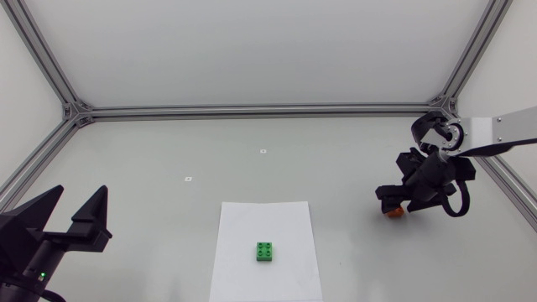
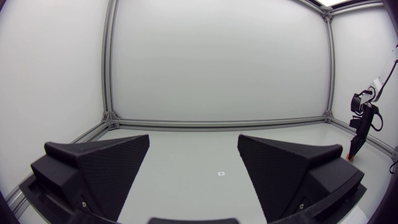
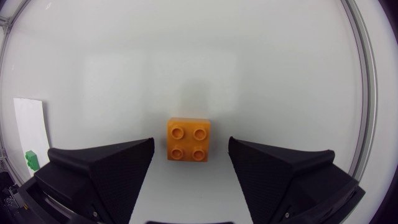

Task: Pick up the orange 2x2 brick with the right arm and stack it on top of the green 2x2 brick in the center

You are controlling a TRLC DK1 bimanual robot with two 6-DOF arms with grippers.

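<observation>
- The table [image 1: 352,143] is being looked down on in the head view, and it is being ringed by a metal frame [image 1: 252,110].
- The right arm [image 1: 503,130] is being held out over the table's right side.
- The left gripper [image 1: 81,197] is being held low at the table's left front corner, well apart from both bricks. Its jaws are being held wide apart, and the left wrist view is showing only table top between them.
- A white sheet of paper [image 1: 268,226] is being shown lying flat near the front middle of the table.
- The right gripper [image 3: 191,148] is being held just over the orange brick [image 3: 188,139]. Its jaws are being held spread, one finger at each side of the brick. A gap is being left on both sides, so the brick is not being pinched.
- The orange brick is being shown resting on the table's right side, studs up, well apart from the paper.
- The green brick [image 1: 266,252] is being shown resting on the paper, studs up.
- In the head view the orange brick is being mostly covered by the right gripper, and only a small orange bit is being shown. In the right wrist view all four studs are being shown, with the paper and green brick off beyond one finger.
- Two small marks [image 1: 263,152] are being shown on the table behind the paper.
</observation>
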